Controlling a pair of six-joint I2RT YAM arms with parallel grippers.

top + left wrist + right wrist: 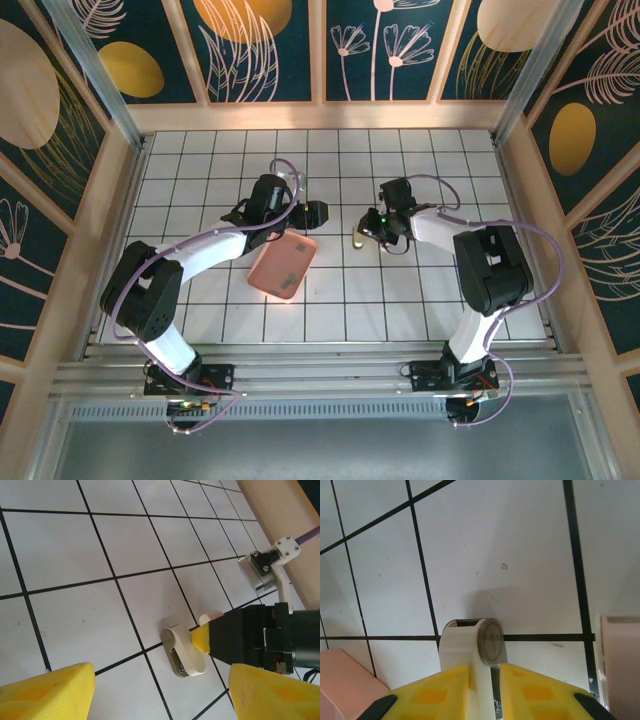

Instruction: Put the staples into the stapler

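Looking down on a white gridded table (pixel 125 540). Got a cream stapler (pixel 183 652) lying on a tile near the middle, yellow tip of the right gripper (pixel 200 639) touching it from the right. Left gripper (pixel 162 685) spread wide, yellow fingers (pixel 50 695) in both bottom corners. Wooden post (pixel 280 520) top right.

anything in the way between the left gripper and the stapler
Nothing visible does. Plain tiled table surface lies between the open left gripper and the stapler, which the right gripper clamps at one end.
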